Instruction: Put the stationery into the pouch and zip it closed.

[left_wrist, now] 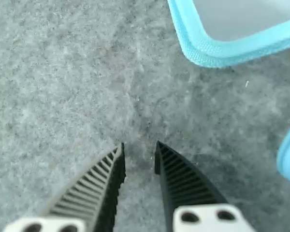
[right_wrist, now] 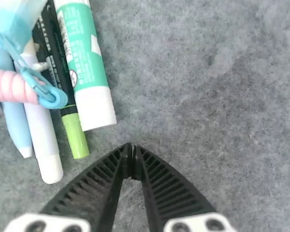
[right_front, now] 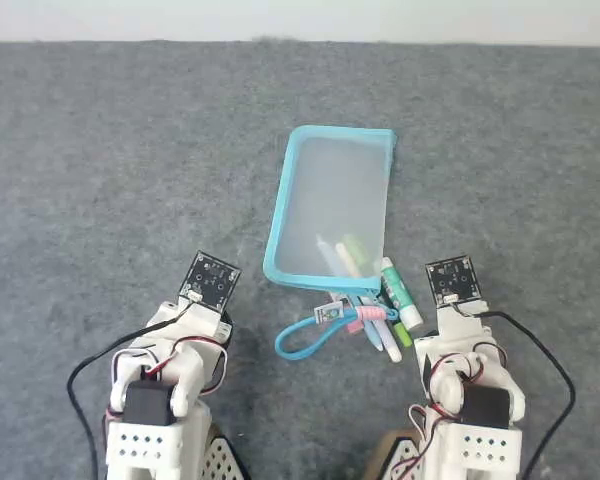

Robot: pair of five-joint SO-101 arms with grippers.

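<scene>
The translucent pouch (right_front: 335, 195) with a light blue edge lies flat at the table's middle, its opening toward the arms. Several pens (right_front: 380, 325) lie half inside it, with their ends sticking out of the opening. A green-and-white glue stick lies beside the pouch, and among the pens are a green-tipped pen (right_wrist: 73, 133) and a white pen (right_wrist: 43, 145). The blue zipper pull (right_wrist: 44, 93) with a pink coil (right_wrist: 9, 84) rests on them. My right gripper (right_wrist: 132, 147) is shut on nothing, just short of the pen tips. My left gripper (left_wrist: 138, 147) is slightly open over bare carpet near the pouch's corner (left_wrist: 203, 50).
A blue loop strap (right_front: 308, 338) lies on the grey carpet (right_front: 130, 150) between the two arms, in front of the pouch. The left arm (right_front: 195, 330) and right arm (right_front: 455, 340) stand at the near edge. A pale wall runs along the far edge.
</scene>
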